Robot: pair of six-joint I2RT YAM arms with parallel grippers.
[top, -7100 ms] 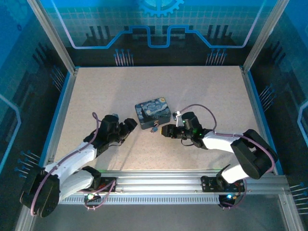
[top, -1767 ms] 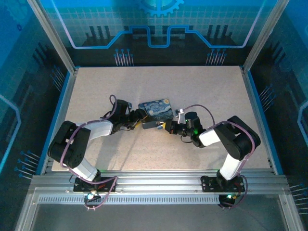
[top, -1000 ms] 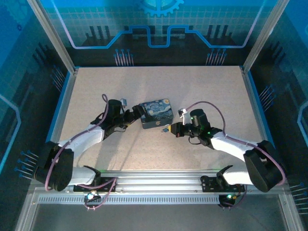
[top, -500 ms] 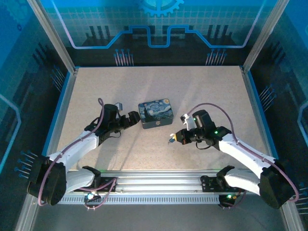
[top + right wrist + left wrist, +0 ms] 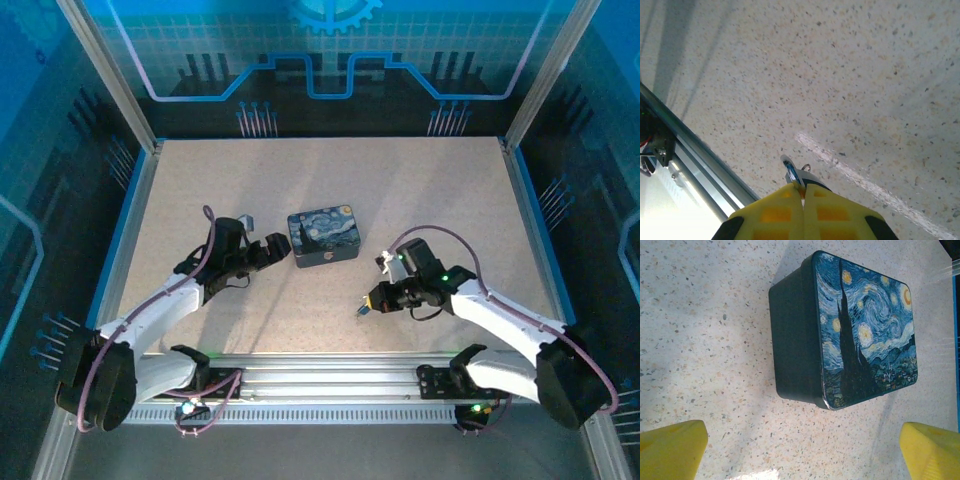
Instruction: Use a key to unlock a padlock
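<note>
**Box** [image 5: 322, 237]: dark-blue tin with a swirling night-sky print, flat on the bench [image 5: 250, 180] near the centre. The lid is shut and the contents are hidden. In the left wrist view the box [image 5: 840, 330] lies ahead of the fingers, apart from both, with bare speckled bench [image 5: 700, 315] around it.

**Padlock** [image 5: 790, 174]: a tiny silver piece with a blue edge, pinched at the tips of the right jaws and held just above the bench [image 5: 865, 75]. A small metal ring [image 5: 805, 168] sits just beside it. From above, the padlock [image 5: 360, 311] is a speck well apart from the box, between it and the near rail [image 5: 400, 370].

**Left jaws**: spread wide and holding nothing. One yellow finger [image 5: 670, 447] shows at the lower left and the other at the lower right. From above, the left arm [image 5: 170, 300] reaches in to just left of the box.

**Right jaws**: pressed together on the padlock, the yellow fingers [image 5: 775, 215] meeting along one seam. The rail [image 5: 700, 170] shows close by at the lower left.

**Changes**
- Seven seconds ago the padlock hung at the box's near side, with both sets of jaws close in on it. It is now off the box and in the right jaws.
- Half a second ago the right jaws were a little nearer the box. They have since drawn back toward the rail.
- The box and the left arm are unchanged over that half second.
</note>
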